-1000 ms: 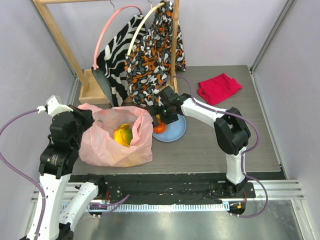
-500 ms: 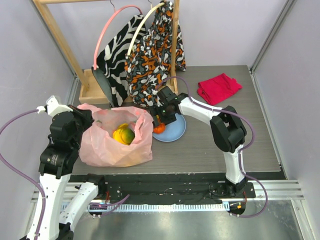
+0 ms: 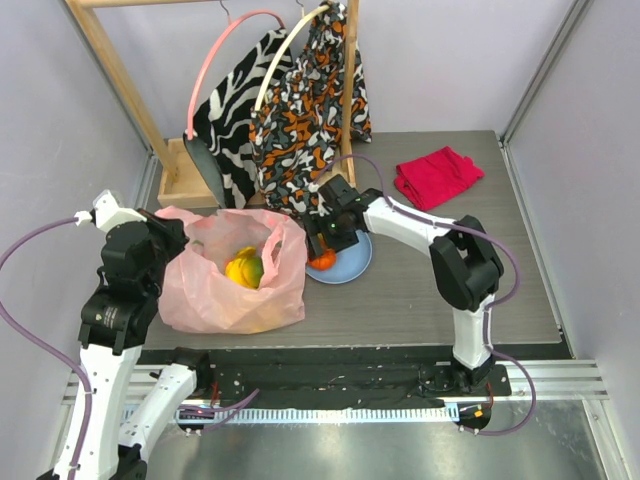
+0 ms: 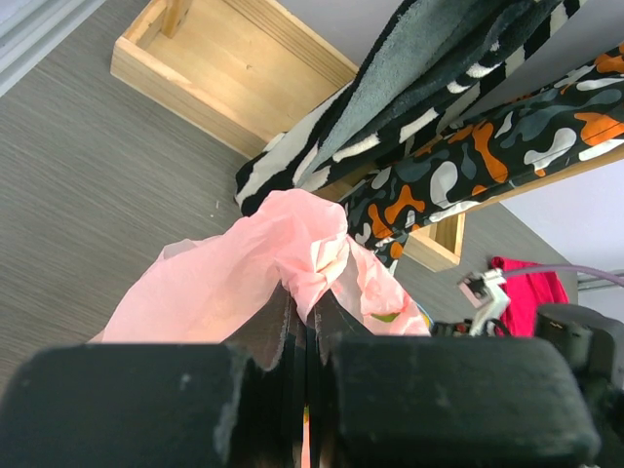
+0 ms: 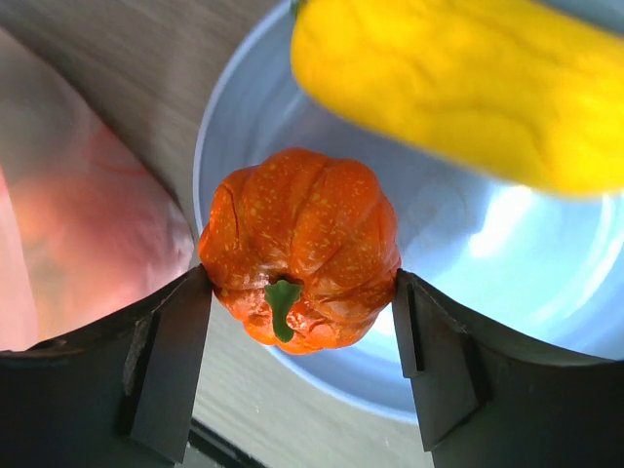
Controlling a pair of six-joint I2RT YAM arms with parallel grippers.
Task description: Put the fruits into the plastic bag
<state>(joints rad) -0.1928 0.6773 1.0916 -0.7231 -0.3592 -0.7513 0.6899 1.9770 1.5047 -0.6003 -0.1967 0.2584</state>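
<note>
Right tool [image 5: 302,292] clamps small orange [image 5: 297,244] pumpkin, yellow fruit [image 5: 458,88] cropped; left tool [image 4: 305,327] pinches plastic bag [image 4: 219,283].

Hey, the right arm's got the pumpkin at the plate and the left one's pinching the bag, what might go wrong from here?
1. The right end effector grips the ridged pumpkin only at its two sides, so it may slip out during the lift.
2. The rim of the plastic bag stands between the blue plate and the opening. A low carry could snag the thin film and tug it from the small pinch held by the left end effector.
</note>
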